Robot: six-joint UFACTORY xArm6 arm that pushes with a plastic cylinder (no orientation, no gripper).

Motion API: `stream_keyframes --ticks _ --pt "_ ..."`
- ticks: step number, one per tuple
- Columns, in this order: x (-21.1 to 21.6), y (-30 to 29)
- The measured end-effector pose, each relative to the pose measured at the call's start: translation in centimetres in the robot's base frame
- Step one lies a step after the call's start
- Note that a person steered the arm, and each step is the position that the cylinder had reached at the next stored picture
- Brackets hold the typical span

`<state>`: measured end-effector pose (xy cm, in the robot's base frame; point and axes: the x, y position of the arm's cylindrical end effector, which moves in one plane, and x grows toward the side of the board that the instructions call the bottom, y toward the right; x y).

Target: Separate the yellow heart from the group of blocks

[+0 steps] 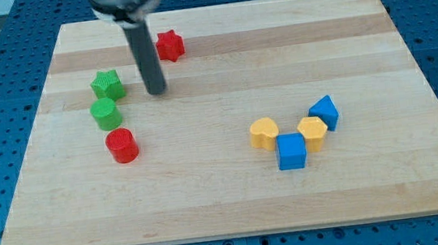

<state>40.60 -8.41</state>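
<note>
my tip (156,91) rests on the wooden board (235,202) at the view's upper left, between the green star (107,84) and the red star (169,45), touching neither. the rod carries no claw, so no open or closed state applies. the yellow heart (264,132) lies right of centre, beside the blue cube (291,151); a yellow hexagon (312,131) and a blue triangular block (325,112) complete that group. a green cylinder (105,113) and a red cylinder (122,144) sit below the green star.

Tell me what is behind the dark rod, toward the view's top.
Just right of the rod, the red star lies apart from it, fully visible. My tip rests on bare board. The rod hides a strip of board; nothing shows there.
</note>
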Motion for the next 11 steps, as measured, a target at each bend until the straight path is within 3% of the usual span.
stream_keyframes --ticks 3,5,6,7,8,9,10,11 --pt "12.1 20.5" --pt "12.9 20.5" --pt "17.3 24.5" --pt "17.1 22.1" --pt "12.4 17.0" --pt "12.2 15.6" --pt "14.8 15.2" --pt "15.6 10.6"
